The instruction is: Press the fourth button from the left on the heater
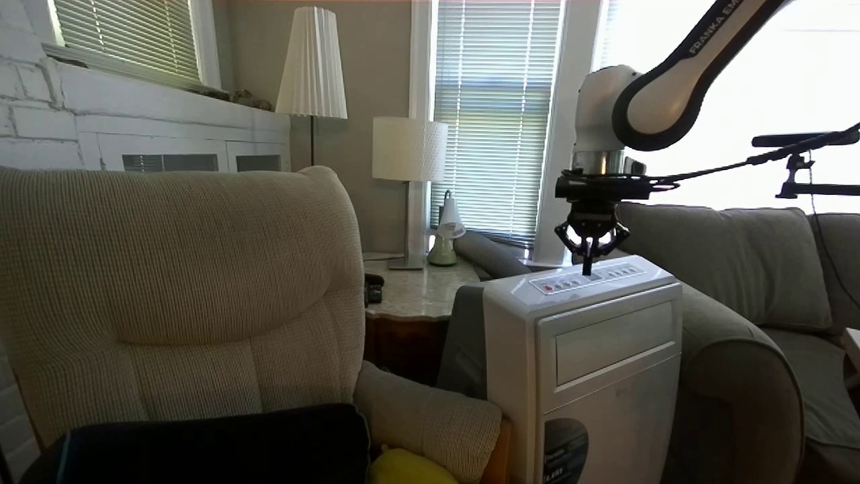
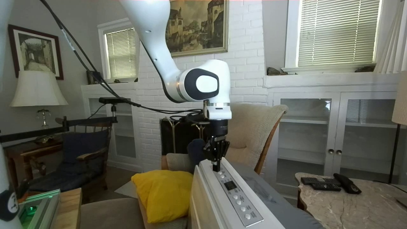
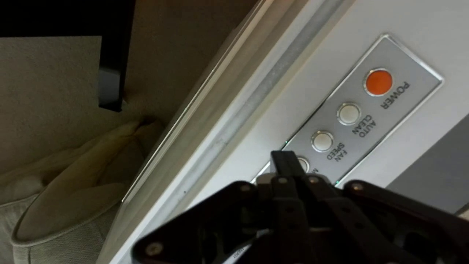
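Observation:
The white heater (image 1: 605, 363) stands upright; its top also shows in an exterior view (image 2: 206, 178) and the wrist view (image 3: 285, 121). Its grey control panel (image 3: 395, 66) has an orange POWER button (image 3: 379, 82), then the AUTO CLEAN button (image 3: 349, 113) and the FAN SPEED button (image 3: 322, 141). The fourth button (image 3: 304, 164) is half hidden behind my fingertips, its label mostly covered. My gripper (image 3: 285, 157) is shut and empty, pointing down at the panel, in both exterior views (image 1: 587, 267) (image 2: 216, 168). I cannot tell whether the tips touch the panel.
A beige armchair (image 1: 222, 269) stands beside the heater, and a grey sofa (image 1: 732, 269) on its other side. A marble-topped table (image 2: 359, 200) holds remotes and a phone. A yellow pillow (image 2: 165, 194) lies near the heater.

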You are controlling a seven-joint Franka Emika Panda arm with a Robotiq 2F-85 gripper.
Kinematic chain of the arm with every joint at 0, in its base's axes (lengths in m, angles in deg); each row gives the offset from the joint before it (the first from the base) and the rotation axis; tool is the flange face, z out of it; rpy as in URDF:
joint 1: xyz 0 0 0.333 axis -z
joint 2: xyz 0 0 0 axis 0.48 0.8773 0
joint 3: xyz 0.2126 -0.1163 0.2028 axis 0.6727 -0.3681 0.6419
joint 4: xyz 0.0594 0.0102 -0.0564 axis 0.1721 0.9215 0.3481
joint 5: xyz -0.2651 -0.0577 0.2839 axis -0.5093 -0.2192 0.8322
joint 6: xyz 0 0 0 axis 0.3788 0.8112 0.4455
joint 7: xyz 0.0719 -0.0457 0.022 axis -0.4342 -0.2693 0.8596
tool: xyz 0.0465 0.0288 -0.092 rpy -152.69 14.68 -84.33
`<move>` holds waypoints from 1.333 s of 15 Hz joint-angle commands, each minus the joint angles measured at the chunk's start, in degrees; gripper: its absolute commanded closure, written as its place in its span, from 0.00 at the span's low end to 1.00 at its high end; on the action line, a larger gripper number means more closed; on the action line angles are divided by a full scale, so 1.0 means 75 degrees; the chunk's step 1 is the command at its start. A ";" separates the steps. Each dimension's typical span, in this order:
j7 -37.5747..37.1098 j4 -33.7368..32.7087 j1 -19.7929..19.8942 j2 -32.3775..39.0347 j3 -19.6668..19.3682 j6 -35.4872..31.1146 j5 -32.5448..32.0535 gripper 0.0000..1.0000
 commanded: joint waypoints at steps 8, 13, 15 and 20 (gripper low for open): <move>0.0444 -0.0256 0.0151 0.0518 0.0024 -0.0663 0.0855 1.00; 0.0516 -0.0337 0.0190 0.0666 0.0034 -0.0877 0.0939 1.00; 0.0532 -0.0369 0.0189 0.0704 0.0024 -0.0900 0.0968 1.00; 0.0529 -0.0438 0.0179 0.0864 0.0022 -0.0833 0.0972 1.00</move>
